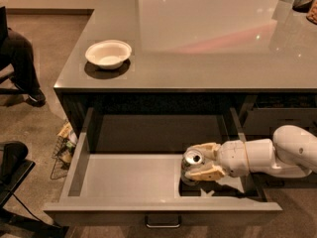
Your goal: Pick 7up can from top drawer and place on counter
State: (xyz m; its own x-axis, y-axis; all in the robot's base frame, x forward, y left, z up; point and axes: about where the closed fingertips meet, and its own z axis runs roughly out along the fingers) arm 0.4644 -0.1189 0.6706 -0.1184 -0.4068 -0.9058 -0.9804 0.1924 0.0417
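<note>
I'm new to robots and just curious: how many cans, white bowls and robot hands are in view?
Cans: 1, the can in the drawer
White bowls: 1, the bowl on the counter
Robot hands: 1, the gripper, in the drawer around the can
Total: 3

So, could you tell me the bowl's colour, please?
The bowl is white, in the camera view; the gripper is at the 7up can in the top drawer.
</note>
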